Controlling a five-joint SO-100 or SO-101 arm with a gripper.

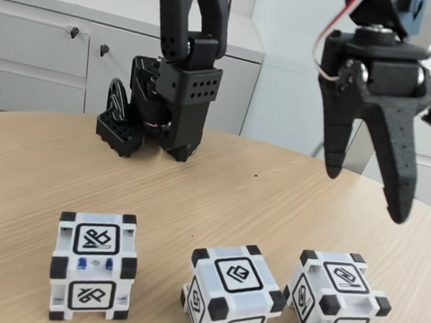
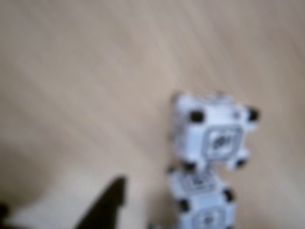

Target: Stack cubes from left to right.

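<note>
Here, cubes: three alike white cubes with black corners stand apart in a row on the wooden table in the fixed view, none stacked.
Left cube: square to the camera, well apart from the other two.
Middle cube: turned corner-on, near the right cube but not touching it.
Gripper: raised in the air above and behind the right cube, fingers spread wide and holding nothing.
Arm base: black, at the table's far side.
Wrist view: blurred; two cubes, an upper one and a lower one at the bottom edge, plus a dark fingertip; which cubes they are I cannot tell.
</note>
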